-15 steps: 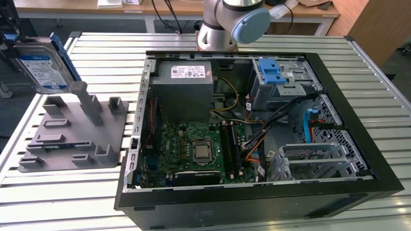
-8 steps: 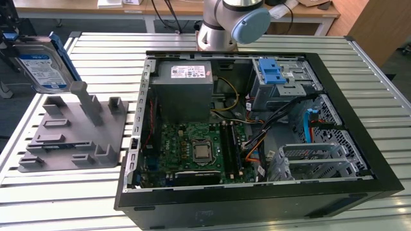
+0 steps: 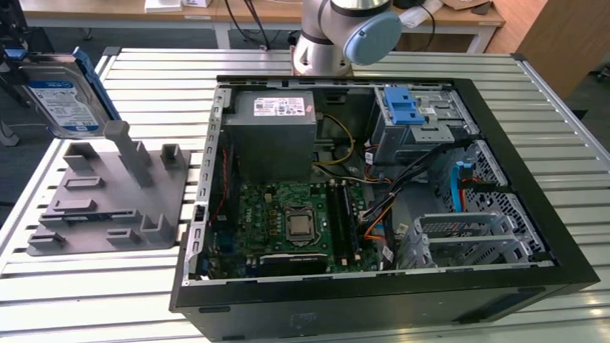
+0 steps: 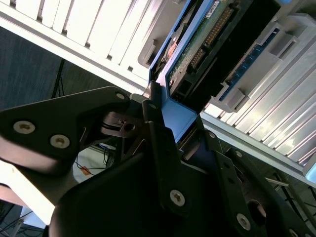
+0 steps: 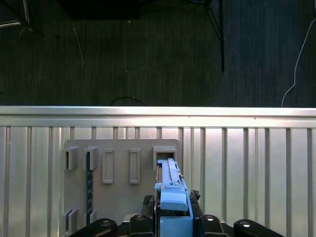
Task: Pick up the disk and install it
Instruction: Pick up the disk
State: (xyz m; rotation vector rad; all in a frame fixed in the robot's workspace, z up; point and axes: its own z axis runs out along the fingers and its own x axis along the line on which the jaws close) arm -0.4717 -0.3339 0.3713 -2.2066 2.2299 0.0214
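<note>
fig. – disk in the claw beside the open computer.

the disk (image 3: 62,96) stood on edge in the air at the exterior view's left. its blue-and-white label faced that camera and its blue bracket (image 3: 93,78) ran along the edge. it hung over the far end of the grey fixture plate (image 3: 100,204), close to the plate's tall post (image 3: 128,153). whether it touched the post could not be told.

the claw (image 4: 173,116) was closed on the disk's bracket. in the second wrist view the black fingers (image 4: 153,123) pressed on either side of the blue plastic, and the disk's green underside (image 4: 197,49) showed beyond them. in the first wrist view the claw (image 5: 173,205) held the disk (image 5: 170,173) edge-on above the plate (image 5: 118,168), in line with one of its corner slots (image 5: 164,154). the slatted table (image 5: 247,163) lay below and the dark floor (image 5: 148,49) lay beyond its rim.

the computer case (image 3: 381,307) lay on its side on the table (image 3: 96,300) with its cover off, at the middle of the exterior view, well apart from the disk. inside it were the grey power-supply box (image 3: 270,136), the green main board (image 3: 296,221) and a drive bay with a blue latch (image 3: 401,107). the arm (image 3: 333,36) rose behind the case at the table's far side.
</note>
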